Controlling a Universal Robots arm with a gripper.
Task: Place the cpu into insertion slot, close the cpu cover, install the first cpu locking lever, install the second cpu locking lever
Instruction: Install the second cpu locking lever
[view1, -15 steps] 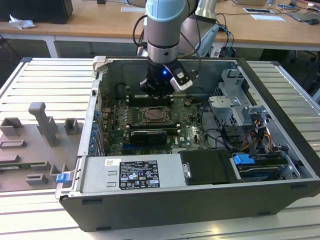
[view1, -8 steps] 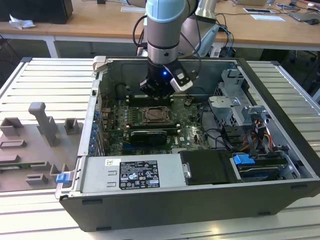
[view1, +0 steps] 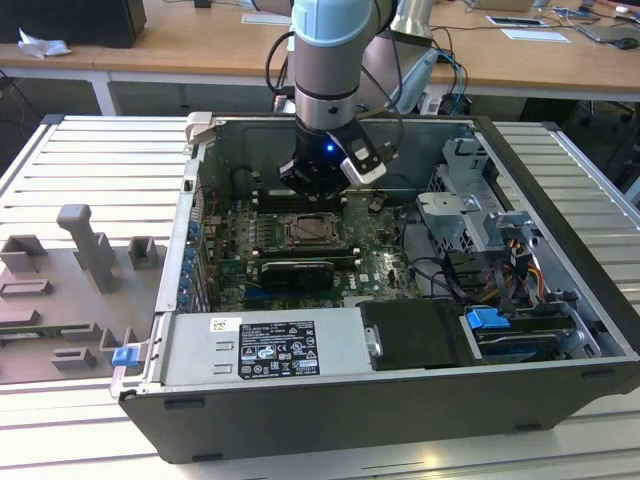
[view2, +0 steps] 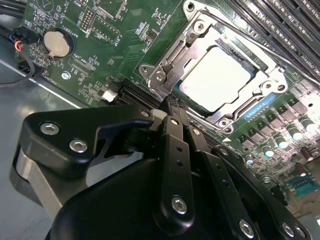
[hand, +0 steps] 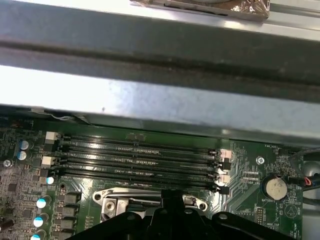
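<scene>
gripper (view2: 170, 107) hung low inside the open computer case (view1: 560, 250), just above the motherboard (view2: 110, 55) at the edge of the insertion slot (view2: 220, 75). in the second wrist view its two black fingers (view2: 172, 150) stood pressed together with nothing between them, their tips close to one corner of the socket. the cpu (view2: 215, 80) lay flat in the socket, its pale face showing through the window of the cpu cover (view2: 265, 92), which lay folded down over it. memory slots (hand: 140, 157) ran just beside the socket. a coin cell (view2: 56, 42) sat further off on the board.
</scene>
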